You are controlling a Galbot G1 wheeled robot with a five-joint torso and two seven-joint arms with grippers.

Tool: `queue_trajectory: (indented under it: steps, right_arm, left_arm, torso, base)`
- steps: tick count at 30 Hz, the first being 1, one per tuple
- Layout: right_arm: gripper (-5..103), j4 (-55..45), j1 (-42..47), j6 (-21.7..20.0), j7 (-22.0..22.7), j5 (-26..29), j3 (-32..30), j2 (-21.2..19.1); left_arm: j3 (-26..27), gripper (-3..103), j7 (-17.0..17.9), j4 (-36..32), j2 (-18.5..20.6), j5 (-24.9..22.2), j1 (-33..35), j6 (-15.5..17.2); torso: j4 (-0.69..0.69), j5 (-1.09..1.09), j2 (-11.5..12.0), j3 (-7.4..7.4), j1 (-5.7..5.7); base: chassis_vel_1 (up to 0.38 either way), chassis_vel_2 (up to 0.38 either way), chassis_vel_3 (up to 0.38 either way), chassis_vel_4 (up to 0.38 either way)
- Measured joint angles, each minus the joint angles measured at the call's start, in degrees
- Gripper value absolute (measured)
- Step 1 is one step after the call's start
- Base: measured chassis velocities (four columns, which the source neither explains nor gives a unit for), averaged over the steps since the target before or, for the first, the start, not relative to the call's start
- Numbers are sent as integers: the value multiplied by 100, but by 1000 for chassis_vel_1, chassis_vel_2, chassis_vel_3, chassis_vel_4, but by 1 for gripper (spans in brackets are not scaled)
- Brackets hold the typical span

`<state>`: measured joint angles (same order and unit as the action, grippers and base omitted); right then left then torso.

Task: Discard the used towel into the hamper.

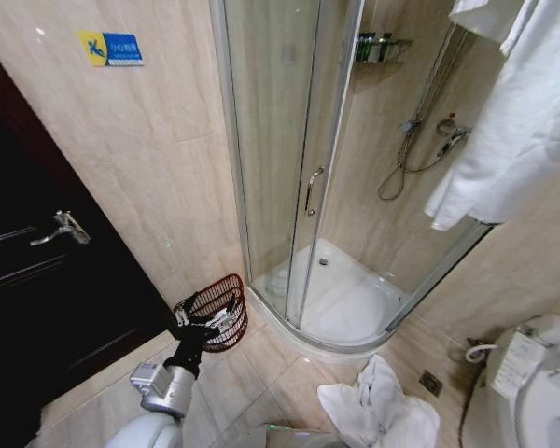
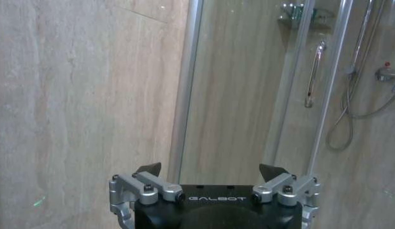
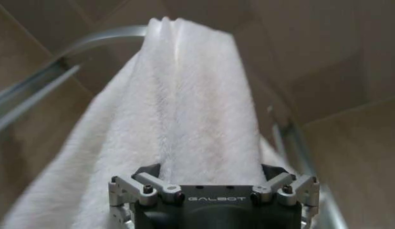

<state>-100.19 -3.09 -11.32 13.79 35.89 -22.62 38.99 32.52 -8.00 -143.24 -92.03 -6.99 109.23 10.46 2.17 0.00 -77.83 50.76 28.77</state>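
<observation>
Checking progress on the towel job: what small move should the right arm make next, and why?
Probably grip the towel on the rail. The right gripper is still open by it, and it hangs draped there, while the hamper sits on the floor by the left gripper.

Head camera: high, angled down across the bathroom floor toward the shower enclosure [image 1: 331, 187]. Left wrist camera: faces the shower glass and handle [image 2: 314, 71] at mid-range, shared with head view. Right wrist camera: pressed close against white towel [image 3: 178, 124].
</observation>
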Motion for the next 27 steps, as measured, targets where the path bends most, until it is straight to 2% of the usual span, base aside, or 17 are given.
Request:
queue_trajectory:
  steps: [4,5,7,8,11,12,13,14,16,17,18,19,21,22,24,26,27]
  right_arm:
    - [99,82,-120,-68,-52,287,167,113]
    - [93,142,-163,-83,-73,384,201,141]
    - [93,201,-211,-97,-103,486,233,161]
    - [83,266,-275,-117,-137,616,271,173]
    - [83,331,-402,-179,-294,893,338,164]
    - [72,357,-469,-208,-381,1041,383,152]
    - [72,363,-526,-232,-430,1175,433,147]
    - [62,355,-552,-245,-460,1275,468,146]
    - [62,327,-563,-264,-492,1358,497,147]
    - [50,290,-564,-274,-508,1389,513,155]
    - [50,250,-563,-283,-518,1408,520,167]
    - [40,214,-563,-290,-527,1412,523,178]
    - [40,185,-573,-299,-539,1412,532,188]
    - [29,173,-595,-301,-546,1411,556,190]
    - [24,167,-621,-304,-558,1411,585,183]
    - [24,162,-628,-309,-564,1411,594,174]
    - [18,150,-620,-311,-566,1412,591,159]
  left_arm:
    - [0,100,0,0,0,0,0,0]
    - [0,100,0,0,0,0,0,0]
    - [-1,100,0,0,0,0,0,0]
    - [-1,100,0,0,0,0,0,0]
    - [0,100,0,0,0,0,0,0]
    - [0,100,0,0,0,0,0,0]
    - [0,100,0,0,0,0,0,0]
    - [0,100,0,0,0,0,0,0]
    - [0,100,0,0,0,0,0,0]
    - [0,100,0,0,0,0,0,0]
    - [0,100,0,0,0,0,0,0]
    - [0,100,0,0,0,0,0,0]
    - [0,100,0,0,0,0,0,0]
    - [0,100,0,0,0,0,0,0]
    - [0,100,0,0,0,0,0,0]
    - [0,100,0,0,0,0,0,0]
    - [0,100,0,0,0,0,0,0]
  torso:
    - [1,-1,0,0,0]
    - [0,-1,0,0,0]
    - [0,0,0,0,0]
    - [0,1,0,0,0]
    - [-1,0,0,0,0]
    - [-1,1,0,0,0]
    - [-1,1,0,0,0]
    - [-1,0,0,0,0]
    - [-1,0,0,0,0]
    - [-1,0,0,0,0]
    - [-1,0,0,0,0]
    - [0,0,0,0,0]
    - [-1,0,0,0,0]
    - [-1,0,0,0,0]
    - [-1,0,0,0,0]
    - [0,0,0,0,0]
    - [0,0,0,0,0]
  base:
    - [0,0,0,0]
    - [0,0,0,0]
    - [0,0,0,0]
    - [0,0,0,0]
    - [0,0,0,0]
    - [0,0,0,0]
    - [0,0,0,0]
    - [0,0,0,0]
    - [0,0,0,0]
    - [0,0,0,0]
    - [0,0,0,0]
    - [0,0,0,0]
    - [0,0,0,0]
    - [0,0,0,0]
    - [0,0,0,0]
    - [0,0,0,0]
    - [0,0,0,0]
